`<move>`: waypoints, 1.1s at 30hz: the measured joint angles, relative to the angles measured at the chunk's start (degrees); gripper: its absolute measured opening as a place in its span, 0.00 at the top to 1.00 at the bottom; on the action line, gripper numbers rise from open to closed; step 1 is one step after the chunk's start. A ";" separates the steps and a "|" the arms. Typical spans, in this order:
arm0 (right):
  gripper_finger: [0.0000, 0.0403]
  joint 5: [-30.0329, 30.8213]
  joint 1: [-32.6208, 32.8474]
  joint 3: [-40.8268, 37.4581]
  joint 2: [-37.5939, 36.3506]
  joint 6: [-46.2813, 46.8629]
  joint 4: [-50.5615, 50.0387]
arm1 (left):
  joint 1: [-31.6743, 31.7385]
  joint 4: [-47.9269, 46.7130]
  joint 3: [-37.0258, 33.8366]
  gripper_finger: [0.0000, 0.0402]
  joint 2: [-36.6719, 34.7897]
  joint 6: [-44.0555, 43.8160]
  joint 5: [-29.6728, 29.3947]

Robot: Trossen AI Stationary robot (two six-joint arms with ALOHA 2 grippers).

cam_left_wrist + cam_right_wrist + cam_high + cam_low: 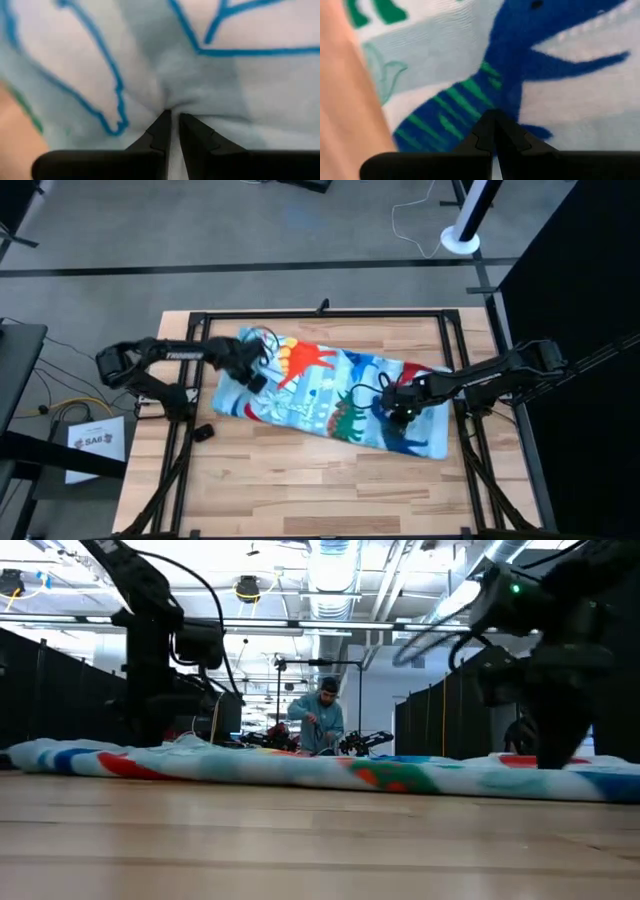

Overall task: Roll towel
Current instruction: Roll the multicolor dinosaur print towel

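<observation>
— So both arms are down on the towel (330, 395) now?

— Yes. It lies folded into a long band, slanting across the middle of the wooden table (300, 490). The left gripper (258, 373) sits on its left end, the right gripper (402, 412) near its right end.

— Are they holding it?

— The left one pinches a small tuck of cloth; in its wrist view the fingertips (165, 131) are nearly together with fabric puckered between them. The right fingertips (492, 127) are pressed together on the print, seemingly with cloth between them.

— What makes a good roll from here, would you say?

— I'd keep both ends level and turn them over together, so the band doesn't skew. A thin pinch could slip, since the cloth looks soft and thick.

— How does it look?

— Light blue with dinosaur figures: a red-orange one at the left, green and dark blue ones at the right. From table height it lies low, not yet rolled.
</observation>
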 joint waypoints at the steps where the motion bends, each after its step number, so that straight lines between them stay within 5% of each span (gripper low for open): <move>1: 1.00 -1.07 -0.06 0.45 0.02 2.09 1.61 | 2.36 -0.99 0.74 0.95 -0.01 2.20 -0.27; 8: 1.00 -1.46 -2.96 8.22 -1.61 -3.06 -9.43 | 6.20 -2.74 9.30 0.97 -0.89 6.85 5.17; 15: 1.00 5.79 -3.56 8.52 -4.05 -11.89 -24.94 | -7.84 19.32 13.02 0.97 -0.66 -0.29 8.69; 19: 1.00 6.52 -2.80 6.36 -4.05 -12.88 -23.17 | -15.84 27.30 12.95 0.97 1.98 -3.58 4.84; 33: 1.00 6.51 7.09 3.04 -3.87 3.76 -14.56 | -24.05 9.36 7.80 0.97 14.18 -1.95 1.00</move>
